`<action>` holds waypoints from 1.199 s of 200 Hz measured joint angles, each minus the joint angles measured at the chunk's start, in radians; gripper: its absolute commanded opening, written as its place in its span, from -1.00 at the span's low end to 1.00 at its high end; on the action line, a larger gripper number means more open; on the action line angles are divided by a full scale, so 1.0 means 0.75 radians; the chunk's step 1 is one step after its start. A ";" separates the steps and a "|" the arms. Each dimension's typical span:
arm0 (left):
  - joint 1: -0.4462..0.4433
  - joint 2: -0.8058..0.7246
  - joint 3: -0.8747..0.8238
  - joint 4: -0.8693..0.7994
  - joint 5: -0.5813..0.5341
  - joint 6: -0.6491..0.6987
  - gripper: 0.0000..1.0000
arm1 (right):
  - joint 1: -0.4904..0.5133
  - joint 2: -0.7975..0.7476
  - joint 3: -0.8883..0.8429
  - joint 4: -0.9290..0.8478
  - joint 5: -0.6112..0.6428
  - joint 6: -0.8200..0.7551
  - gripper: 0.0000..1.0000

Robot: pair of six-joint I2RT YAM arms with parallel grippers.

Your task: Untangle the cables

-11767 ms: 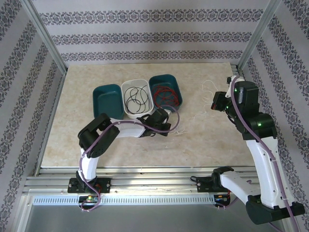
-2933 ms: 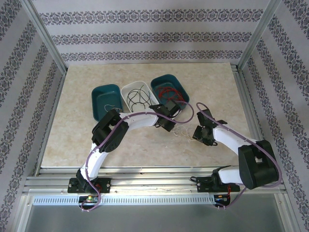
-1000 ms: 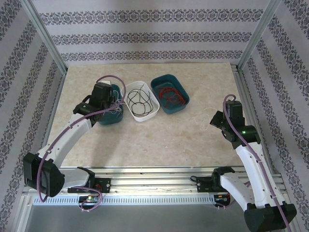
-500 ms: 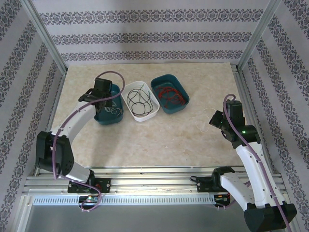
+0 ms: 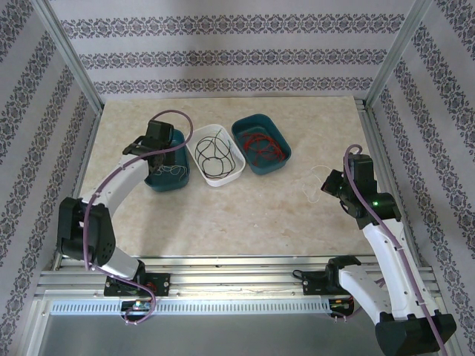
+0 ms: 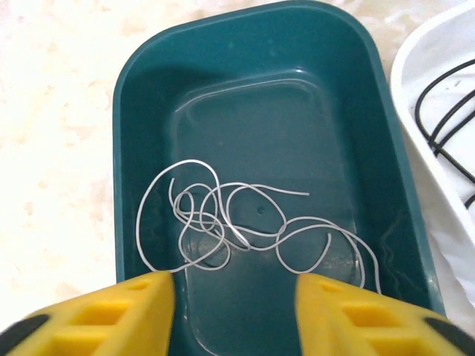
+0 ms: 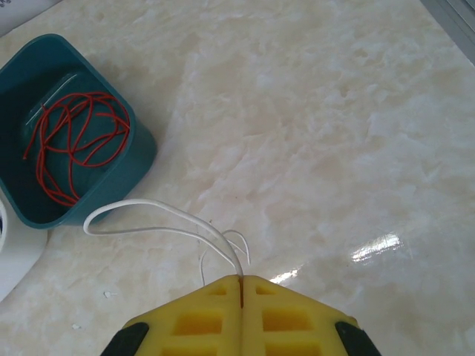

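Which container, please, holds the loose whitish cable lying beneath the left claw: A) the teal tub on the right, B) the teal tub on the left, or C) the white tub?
B: the left wrist view shows the whitish cable tangled on the floor of the left teal tub, with the open left claw above it.
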 measured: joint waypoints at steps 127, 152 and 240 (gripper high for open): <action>-0.336 -0.220 -0.281 0.664 0.797 -0.130 0.42 | 0.002 -0.039 -0.001 0.142 -0.318 0.030 -1.00; -0.487 -0.132 -0.212 0.776 0.876 -0.105 0.41 | 0.028 -0.044 -0.001 0.191 -0.420 0.061 -1.00; -0.702 0.131 0.051 0.826 0.957 0.156 0.35 | 0.305 0.032 0.037 0.283 -0.482 0.111 -1.00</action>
